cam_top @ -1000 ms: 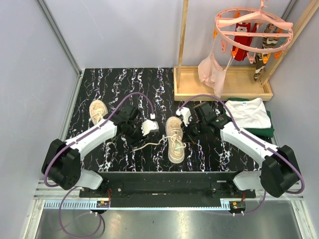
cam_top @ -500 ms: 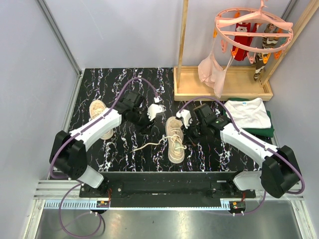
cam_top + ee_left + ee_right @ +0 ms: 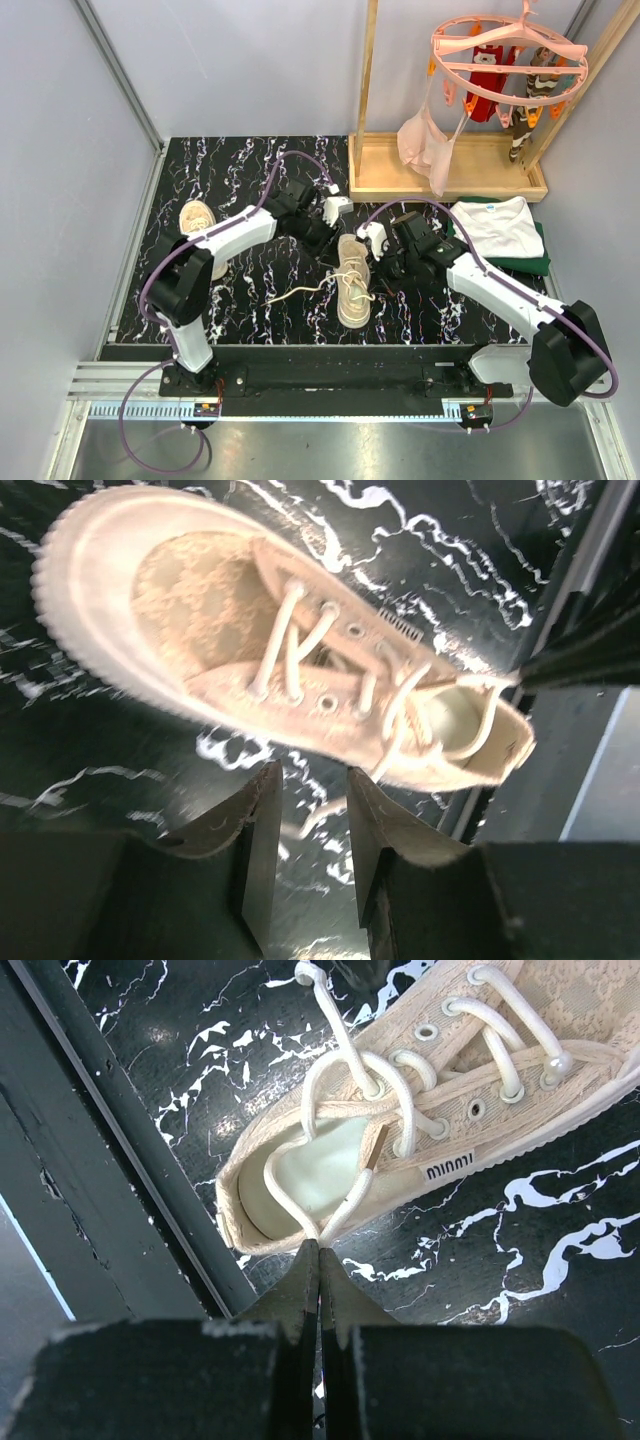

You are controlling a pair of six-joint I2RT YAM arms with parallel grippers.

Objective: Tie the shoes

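right claw (image 3: pixel 319 1250) pinched shut on lace (image 3: pixel 338 1032) of centre shoe (image 3: pixel 500 1125); left claw (image 3: pixel 312 780) narrow gap, empty, above shoe.

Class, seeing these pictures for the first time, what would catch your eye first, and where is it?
A beige sneaker lies in the middle of the black marbled table, the right claw shut on a loop of its white lace by the heel opening, the left claw open close by. A second sneaker sits near the table's left side; a pink round clothes hanger hangs at the upper right.
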